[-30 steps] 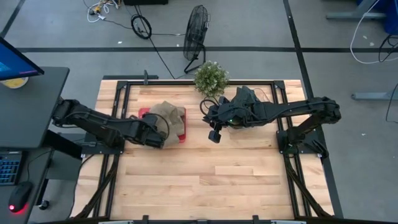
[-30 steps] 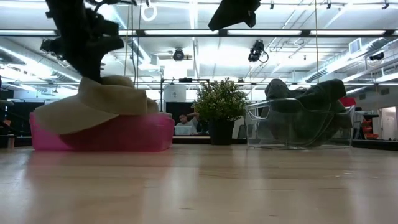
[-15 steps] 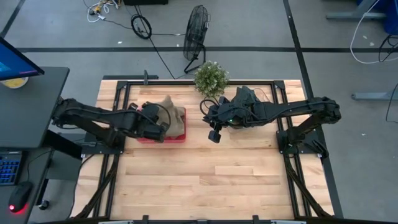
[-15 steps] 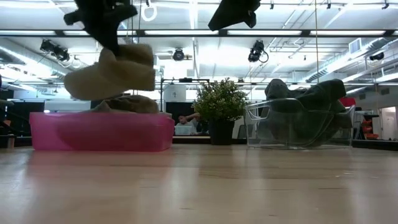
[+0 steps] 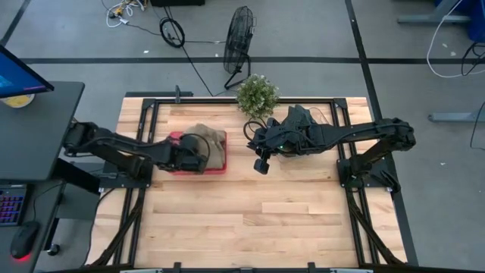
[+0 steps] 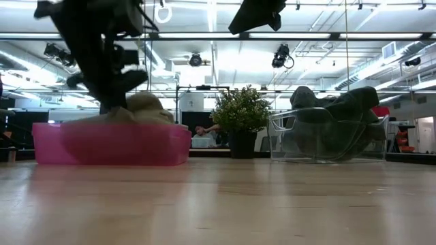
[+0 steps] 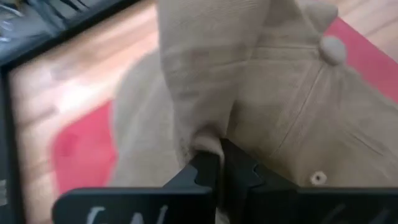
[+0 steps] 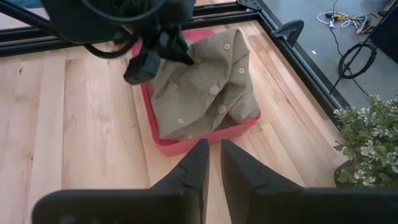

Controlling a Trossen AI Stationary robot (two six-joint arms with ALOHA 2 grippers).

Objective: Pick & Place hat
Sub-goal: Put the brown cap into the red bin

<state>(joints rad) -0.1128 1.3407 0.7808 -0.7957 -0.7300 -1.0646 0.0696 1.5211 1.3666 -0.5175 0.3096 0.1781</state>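
A tan hat (image 7: 205, 74) lies in the pink bin (image 5: 221, 170) at the table's far left, on other tan hats (image 8: 211, 87). My left gripper (image 5: 198, 154) is down in the bin and shut on the tan hat; it also shows in the low view (image 6: 112, 95) and the right wrist view (image 8: 146, 68). My right gripper (image 5: 261, 164) hangs shut and empty above the table's middle, right of the pink bin (image 8: 205, 140). My left gripper pinches a fold of the tan hat's cloth (image 7: 208, 138) between its two fingers. The fingers come from above, slanting down from the table's left side. The hat rests on the other tan hats inside the pink bin (image 6: 112, 146), slack.
A clear bin (image 6: 327, 136) heaped with dark hats (image 5: 299, 123) stands at the far right. A potted plant (image 5: 258, 92) stands at the far edge between the two bins. The near half of the wooden table (image 5: 250, 220) is bare wood.
My left gripper, shut on the tan hat, lifted it off the pink bin's near-left rim, where it had hung over the edge. It carried the hat clear above the bin toward the far right, then went down, and the hat now lies inside the bin.
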